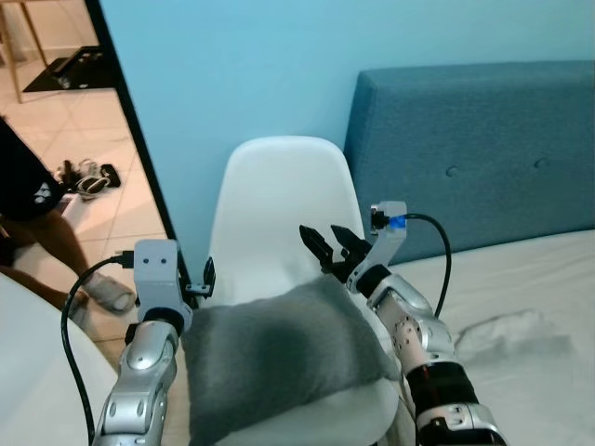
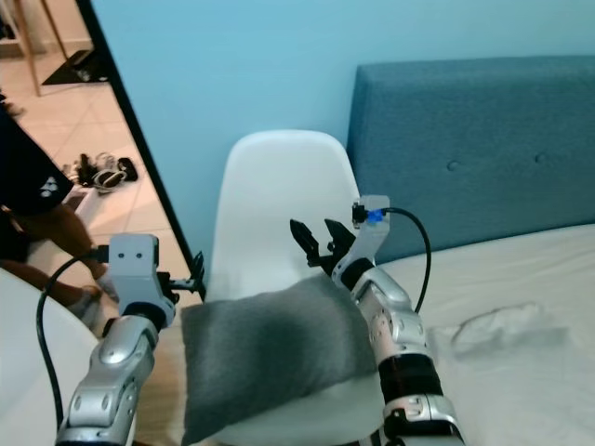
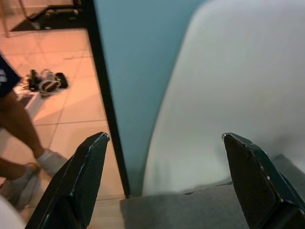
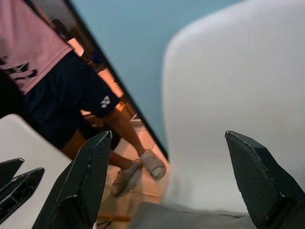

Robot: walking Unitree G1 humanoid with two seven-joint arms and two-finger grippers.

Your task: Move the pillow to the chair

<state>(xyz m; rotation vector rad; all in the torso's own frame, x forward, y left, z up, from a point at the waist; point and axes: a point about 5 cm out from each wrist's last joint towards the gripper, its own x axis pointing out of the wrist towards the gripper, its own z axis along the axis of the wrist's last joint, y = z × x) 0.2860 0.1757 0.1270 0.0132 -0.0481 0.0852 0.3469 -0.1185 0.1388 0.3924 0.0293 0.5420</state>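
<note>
A grey pillow (image 1: 279,358) lies on the seat of a white shell chair (image 1: 279,195), hanging a little over the left edge. My left gripper (image 1: 206,277) is open at the pillow's far left corner, with nothing between its fingers. In the left wrist view the pillow's edge (image 3: 200,210) lies just below the spread fingers (image 3: 90,167). My right gripper (image 1: 330,243) is open too, raised slightly above the pillow's far right corner in front of the backrest. It holds nothing.
A blue headboard (image 1: 465,149) and a bed with a white sheet (image 1: 530,288) stand right of the chair. Behind it is a light blue wall. A person (image 1: 28,204) stands on the tiled floor at left, near shoes (image 1: 88,177). A white table edge (image 1: 28,372) is at lower left.
</note>
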